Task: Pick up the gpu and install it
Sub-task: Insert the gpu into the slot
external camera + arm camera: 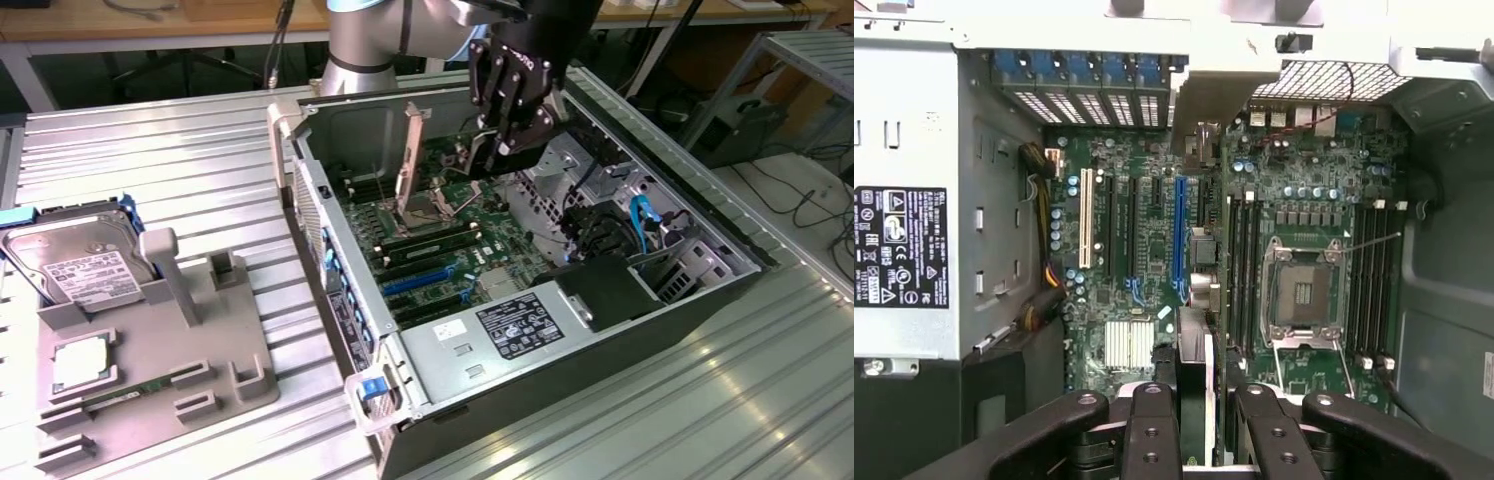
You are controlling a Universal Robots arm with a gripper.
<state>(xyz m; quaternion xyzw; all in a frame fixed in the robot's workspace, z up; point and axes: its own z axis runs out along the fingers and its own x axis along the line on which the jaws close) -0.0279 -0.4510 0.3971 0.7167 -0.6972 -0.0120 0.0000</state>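
A ribbed silver metal surface is carrying an open black desktop computer case lying on its side, with its green motherboard facing up. The black multi-fingered gripper is reaching into the case and clamping the thin dark gpu. The gpu is hanging edge-down over the motherboard, close beside 1 long blue slot.

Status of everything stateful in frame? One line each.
gripper: shut on the gpu
gpu: held on edge over the motherboard, not visibly seated
computer case: on its side, panel off
CPU socket: empty, lever up
hard drive: propped on the grey tray
memory stick: flat on the grey tray
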